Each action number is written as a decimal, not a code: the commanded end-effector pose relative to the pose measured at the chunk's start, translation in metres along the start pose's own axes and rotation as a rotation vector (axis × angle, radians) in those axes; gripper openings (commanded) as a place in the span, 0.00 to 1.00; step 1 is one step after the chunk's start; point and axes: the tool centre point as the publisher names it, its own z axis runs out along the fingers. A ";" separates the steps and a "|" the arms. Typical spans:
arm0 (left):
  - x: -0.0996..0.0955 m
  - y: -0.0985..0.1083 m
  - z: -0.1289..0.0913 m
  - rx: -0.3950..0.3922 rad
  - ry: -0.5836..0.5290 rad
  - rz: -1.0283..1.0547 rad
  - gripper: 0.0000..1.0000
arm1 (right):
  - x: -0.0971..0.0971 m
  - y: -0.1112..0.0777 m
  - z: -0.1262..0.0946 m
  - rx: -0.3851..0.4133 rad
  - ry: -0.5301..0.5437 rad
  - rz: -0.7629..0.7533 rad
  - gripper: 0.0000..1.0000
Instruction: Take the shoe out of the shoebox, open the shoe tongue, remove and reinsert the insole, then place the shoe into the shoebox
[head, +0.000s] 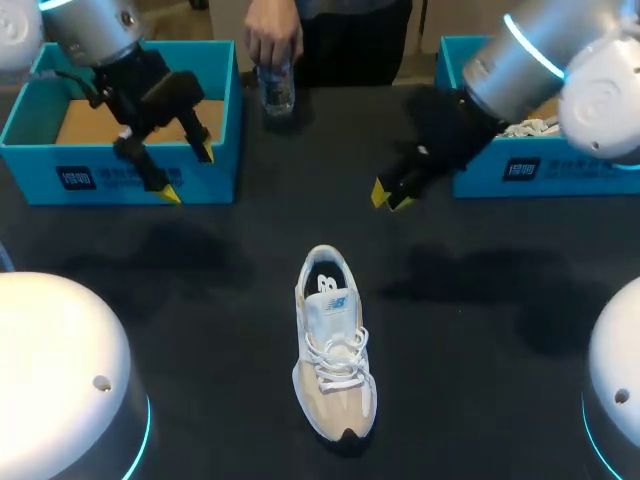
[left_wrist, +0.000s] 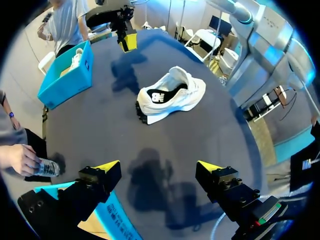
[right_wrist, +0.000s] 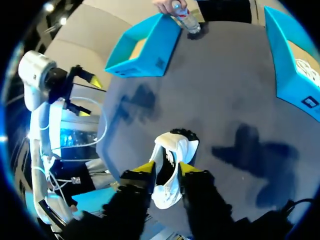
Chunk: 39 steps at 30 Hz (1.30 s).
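The shoe (head: 335, 345) lay mid-counter (head: 200, 290), a logo on its tongue, open room all round. Labelled left box (head: 120, 182) and right box (head: 520, 172) sat at the far edge. Left hand (head: 188, 172) hung open and right hand (head: 390, 196) was closing.

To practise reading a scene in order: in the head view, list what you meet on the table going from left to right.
left shoebox → water bottle → shoe → right gripper → right shoebox
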 end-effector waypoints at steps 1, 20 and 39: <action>-0.015 0.014 -0.026 0.025 0.056 0.027 1.00 | 0.016 -0.002 0.003 -0.003 -0.183 0.041 0.00; -0.018 0.030 -0.037 -0.048 0.024 0.221 1.00 | 0.053 -0.007 0.038 -0.081 -0.272 0.067 0.00; -0.022 0.065 -0.051 -0.136 0.089 0.369 1.00 | 0.083 -0.019 0.082 -0.153 -0.487 0.206 0.00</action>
